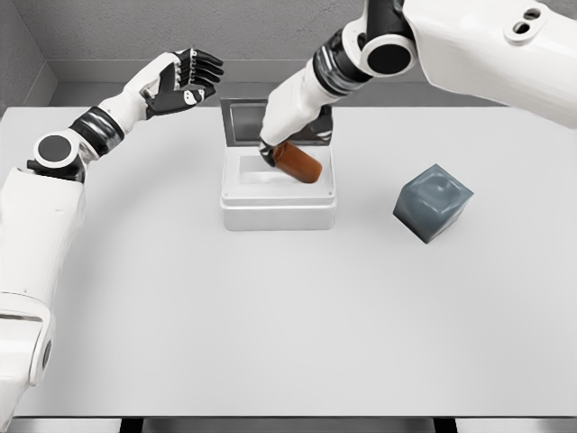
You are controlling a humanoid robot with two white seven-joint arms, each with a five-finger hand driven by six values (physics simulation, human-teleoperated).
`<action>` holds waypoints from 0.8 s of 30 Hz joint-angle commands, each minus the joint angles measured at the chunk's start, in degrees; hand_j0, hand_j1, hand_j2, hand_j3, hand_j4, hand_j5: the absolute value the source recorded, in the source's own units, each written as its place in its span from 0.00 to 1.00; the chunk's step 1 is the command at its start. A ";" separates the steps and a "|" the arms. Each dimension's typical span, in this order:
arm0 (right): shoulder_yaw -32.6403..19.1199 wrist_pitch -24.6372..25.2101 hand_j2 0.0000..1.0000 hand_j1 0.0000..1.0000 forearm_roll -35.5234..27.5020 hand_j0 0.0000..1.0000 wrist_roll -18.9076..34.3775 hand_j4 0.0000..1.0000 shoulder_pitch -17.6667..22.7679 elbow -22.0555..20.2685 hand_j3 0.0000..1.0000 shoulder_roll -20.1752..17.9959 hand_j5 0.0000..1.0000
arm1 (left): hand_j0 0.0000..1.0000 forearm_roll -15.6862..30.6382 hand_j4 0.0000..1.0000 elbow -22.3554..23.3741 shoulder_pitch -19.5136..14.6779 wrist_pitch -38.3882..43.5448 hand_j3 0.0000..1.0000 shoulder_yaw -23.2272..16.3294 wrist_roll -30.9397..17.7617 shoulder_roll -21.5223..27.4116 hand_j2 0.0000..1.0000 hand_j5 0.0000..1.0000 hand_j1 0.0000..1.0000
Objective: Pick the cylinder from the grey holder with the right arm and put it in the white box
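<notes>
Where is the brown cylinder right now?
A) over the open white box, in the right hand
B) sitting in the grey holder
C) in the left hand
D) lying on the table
A: the right hand holds the tilted brown cylinder over the open white box, away from the grey holder.

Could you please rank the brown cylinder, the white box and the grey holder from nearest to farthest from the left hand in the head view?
From the left hand, raised at the table's far left:
1. White box, centre, its open lid nearest.
2. Brown cylinder, held over the box by the right hand.
3. Grey holder, far right.
</notes>
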 commanded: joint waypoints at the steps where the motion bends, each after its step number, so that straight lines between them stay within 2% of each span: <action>1: -0.12 0.10 1.00 1.00 -0.08 1.00 -0.01 1.00 0.00 -0.15 1.00 0.43 1.00 | 0.60 0.38 0.60 0.01 0.00 0.09 0.60 0.09 0.01 0.06 0.60 0.60 0.60; 4: -1.43 0.10 1.00 1.00 -0.17 1.00 -0.01 1.00 -0.62 -1.20 1.00 0.78 1.00 | 0.60 0.38 0.60 0.01 0.00 0.09 0.60 0.09 0.01 0.06 0.60 0.60 0.60; 6: -4.07 0.10 1.00 1.00 -0.17 1.00 -0.01 1.00 -0.62 -3.40 1.00 -0.45 1.00 | 0.60 0.38 0.60 0.01 0.00 0.00 0.60 0.09 0.01 0.06 0.60 0.60 0.60; 7: -5.30 0.10 1.00 1.00 -0.26 1.00 -0.01 1.00 -0.62 -4.37 1.00 -2.12 1.00 | 0.60 0.46 0.60 -0.07 0.00 -0.08 0.60 0.09 0.01 0.06 0.60 0.60 0.60; 9: -11.01 0.10 1.00 1.00 -0.96 1.00 -0.01 1.00 0.17 -7.88 1.00 -8.09 1.00 | 0.60 0.55 0.60 -0.25 0.00 -2.28 0.60 0.18 0.01 0.50 0.60 0.60 0.60; 13: -15.76 0.10 1.00 1.00 -11.06 1.00 -0.01 1.00 1.41 -8.76 1.00 -17.23 1.00 | 0.59 0.38 0.59 -0.07 0.00 -2.28 0.59 -0.09 0.01 0.41 0.59 0.59 0.59; 15: -16.29 0.10 1.00 1.00 -13.88 1.00 -0.01 1.00 2.02 -9.03 1.00 -19.87 1.00 | 0.58 0.11 0.58 -0.07 0.00 -2.28 0.58 -0.35 0.01 0.15 0.58 0.58 0.58; 20: -16.47 0.10 1.00 1.00 -21.70 1.00 -0.01 1.00 5.71 -10.08 1.00 -30.77 1.00 | 0.58 -0.68 0.58 0.98 -0.17 -2.19 0.58 -0.26 0.01 -0.56 0.58 0.58 0.58; 22: -16.38 0.10 1.00 1.00 -23.81 1.00 -0.01 1.00 7.38 -10.08 1.00 -33.58 1.00 | 0.58 -0.77 0.58 3.35 -1.32 -2.19 0.58 -0.35 0.01 -0.82 0.58 0.58 0.58; 24: -16.20 0.10 1.00 1.00 -23.90 1.00 -0.38 1.00 8.79 -9.99 1.00 -35.87 1.00 | 0.58 -0.68 0.58 3.53 -1.32 -2.28 0.58 -0.35 0.01 -0.91 0.58 0.58 0.58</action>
